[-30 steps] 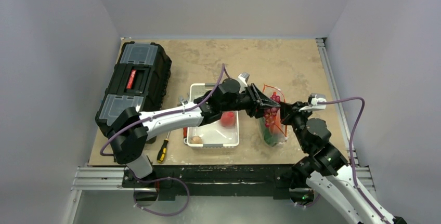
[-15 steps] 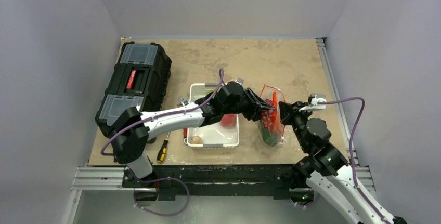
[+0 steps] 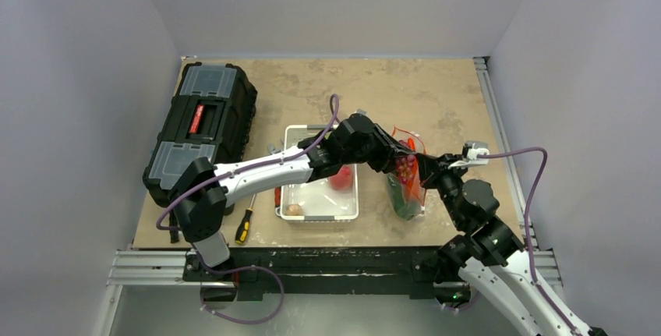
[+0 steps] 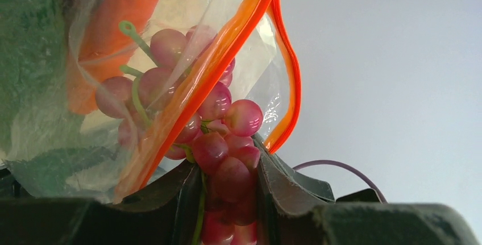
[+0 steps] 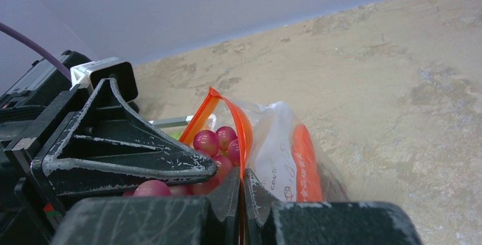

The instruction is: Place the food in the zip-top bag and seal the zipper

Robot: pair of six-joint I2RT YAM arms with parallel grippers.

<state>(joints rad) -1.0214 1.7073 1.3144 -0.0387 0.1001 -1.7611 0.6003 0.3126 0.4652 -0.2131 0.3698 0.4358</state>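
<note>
Change: over the last second my left arm has lowered its gripper a little, keeping the grapes (image 4: 244, 117) at the bag's mouth.
Left gripper (image 4: 227, 162): clenched on the lower part of the bunch. In the left wrist view, the upper grapes poke between the two runs of the zipper (image 4: 227, 46).
Right gripper (image 5: 241, 185): pinched shut on the near rim of the zip-top bag (image 5: 273, 137), at the bottom centre of the right wrist view, holding the mouth up and open.
Bag position: centre right of the top view, just right of the white tray (image 3: 319, 217), standing on the table.
Already inside: an orange carrot (image 5: 307, 160) and something green at the left edge of the left wrist view.
Left in tray: a red piece (image 3: 341, 178) and a small pale one (image 3: 294, 210).
Meaning: I judge the grapes are on the threshold, not yet dropped. Letting go now should send them in, and sealing comes well after that.
</note>
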